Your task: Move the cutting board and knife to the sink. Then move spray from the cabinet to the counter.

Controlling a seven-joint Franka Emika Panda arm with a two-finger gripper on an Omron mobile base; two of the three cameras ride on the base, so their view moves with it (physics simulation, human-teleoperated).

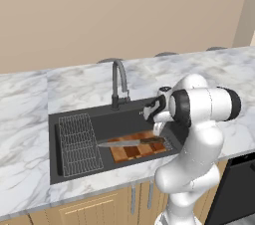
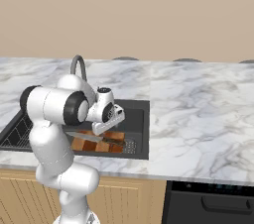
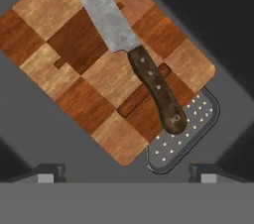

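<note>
The checkered cutting board (image 1: 133, 151) (image 2: 92, 145) (image 3: 74, 44) lies flat in the right part of the dark sink (image 1: 107, 122) (image 2: 137, 119). The knife (image 1: 127, 143) (image 2: 94, 139) (image 3: 158, 89) rests across it, its brown handle reaching over the board's edge toward the drain. My gripper (image 1: 160, 130) (image 2: 101, 129) (image 3: 126, 173) hangs open a short way above the knife handle, holding nothing. The spray is out of view.
A wire rack (image 1: 77, 144) (image 2: 15, 131) fills the sink's left part, and the dark faucet (image 1: 118, 82) (image 2: 78, 65) arches behind it. A perforated drain strainer (image 3: 184, 136) lies by the board's corner. White marble counter (image 1: 209, 67) (image 2: 198, 109) surrounds the sink. A dark appliance front (image 2: 208, 203) sits below right.
</note>
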